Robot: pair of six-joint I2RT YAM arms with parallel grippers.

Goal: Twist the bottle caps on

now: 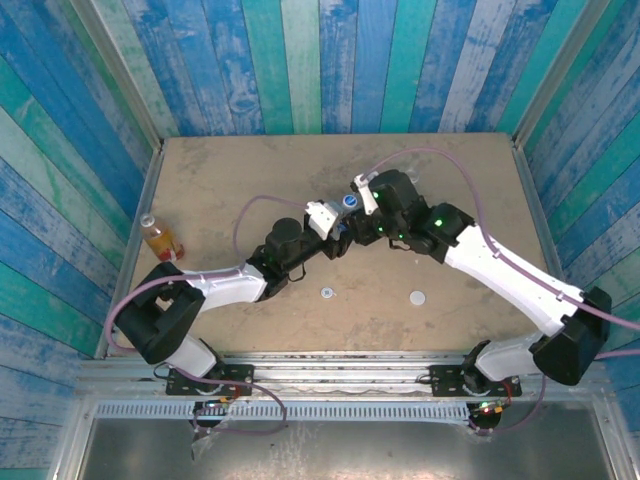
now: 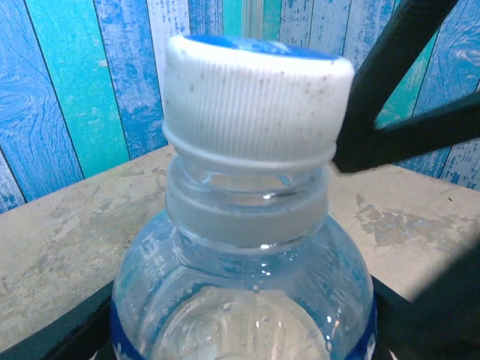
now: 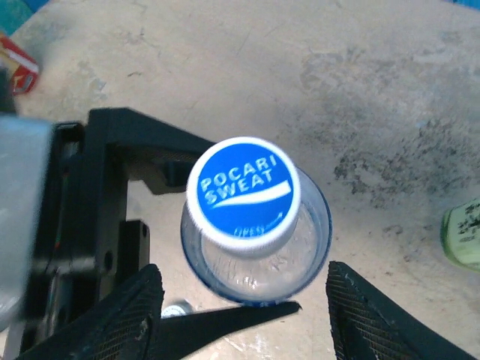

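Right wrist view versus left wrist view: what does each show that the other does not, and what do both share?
Right wrist view: the blue printed top of the round white plastic cap from above, the right end effector open with a finger on each side of it, and a pale green plastic bottle. Left wrist view: the cap's ribbed side, sitting on the neck of the clear plastic bottle with a blue label, before the blue plank wall. Both: that cap on that bottle, and the beige table.

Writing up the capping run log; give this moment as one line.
left gripper: gripping blue-label bottle | blue-topped cap: on bottle neck | right gripper: open, straddling cap | loose caps: two, on table
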